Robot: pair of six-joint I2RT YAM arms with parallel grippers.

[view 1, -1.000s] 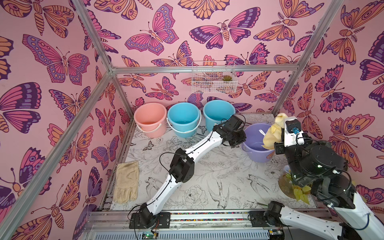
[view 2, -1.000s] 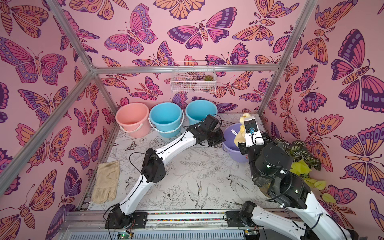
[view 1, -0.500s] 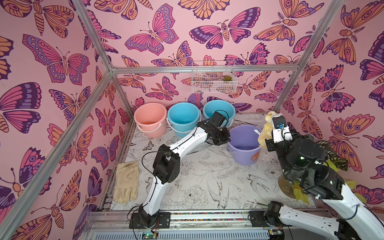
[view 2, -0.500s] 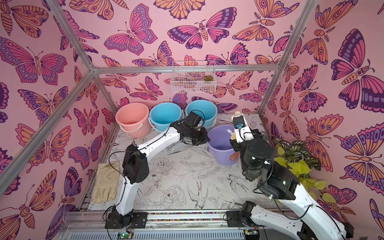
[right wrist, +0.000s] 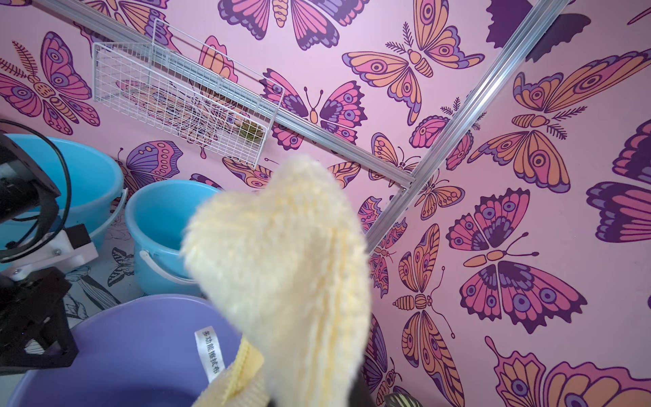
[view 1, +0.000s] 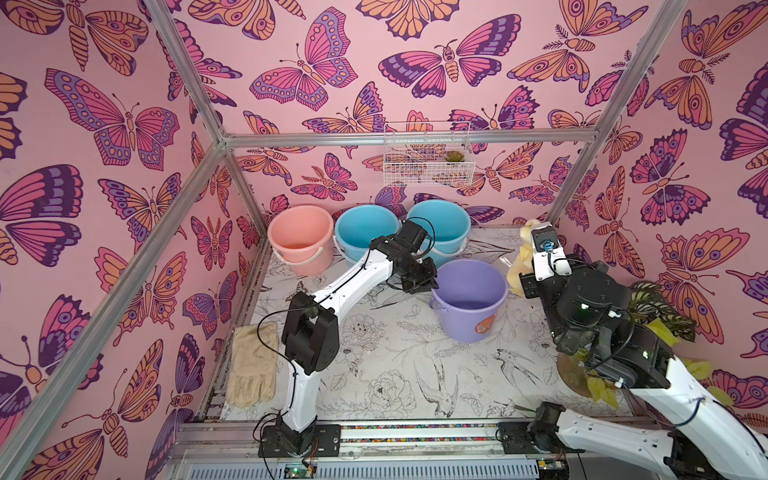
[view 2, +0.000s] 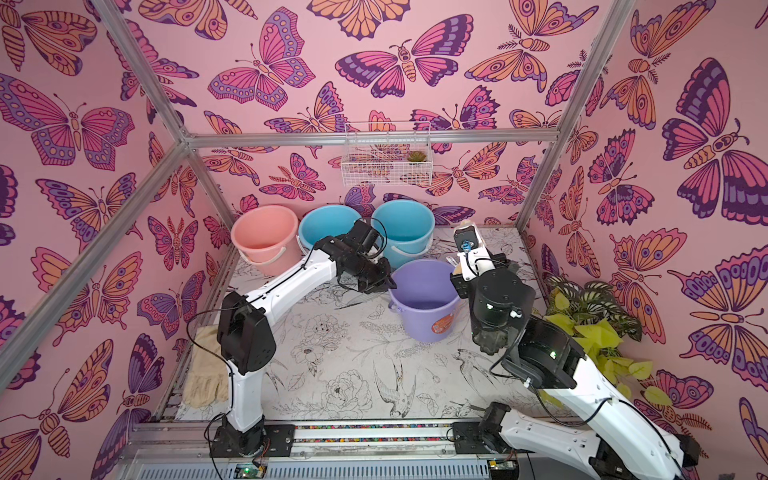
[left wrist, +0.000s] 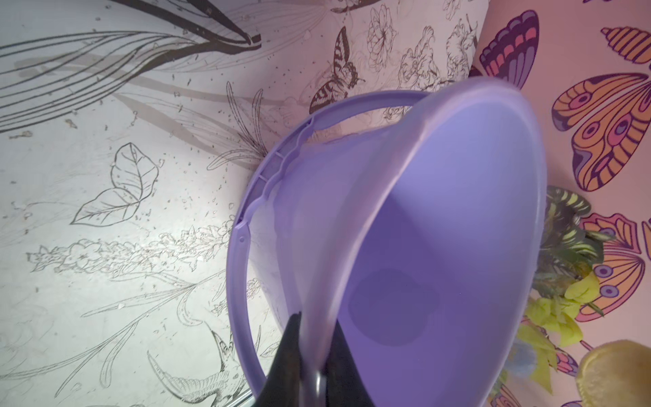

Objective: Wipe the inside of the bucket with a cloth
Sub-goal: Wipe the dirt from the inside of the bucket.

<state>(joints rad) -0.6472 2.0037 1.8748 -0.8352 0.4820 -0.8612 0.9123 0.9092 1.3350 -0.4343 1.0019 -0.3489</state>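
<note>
Standing up out of your right gripper [view 1: 528,283], the cloth [view 1: 523,259] is bunched into a pale yellow wad, clamped at its lower end with the jaws nearly together on the fabric. Its long axis runs from the jaws up and toward the back wall, free end topmost. In the right wrist view a small white tag [right wrist: 208,352] dangles near the pinched end. You have the cloth in the air just beside the purple bucket [view 1: 469,322], outside the rim on the side toward the right wall, not inside.

That looks like a staging hold. A wad held by one end gives you a soft tip to press along the walls, but it points away from the mouth, so I'd expect the wrist to need turning over before it goes in.

The bucket stands mouth up on the table [view 1: 386,374], with its handle down against its side. Its interior is bare as far as the left wrist view shows. Your left gripper [left wrist: 315,331] is closed on the rim opposite the cloth, one finger inside the wall and one outside, dragging the bucket left, away from the cloth.

Further out, a blue bucket [view 1: 451,226] sits close behind the purple one. A second blue bucket [view 1: 365,228] and a pink bucket [view 1: 300,235] line the back wall. A tan glove [view 1: 253,365] lies at the table's left edge, and a plant [view 1: 660,309] sits behind your right arm.
</note>
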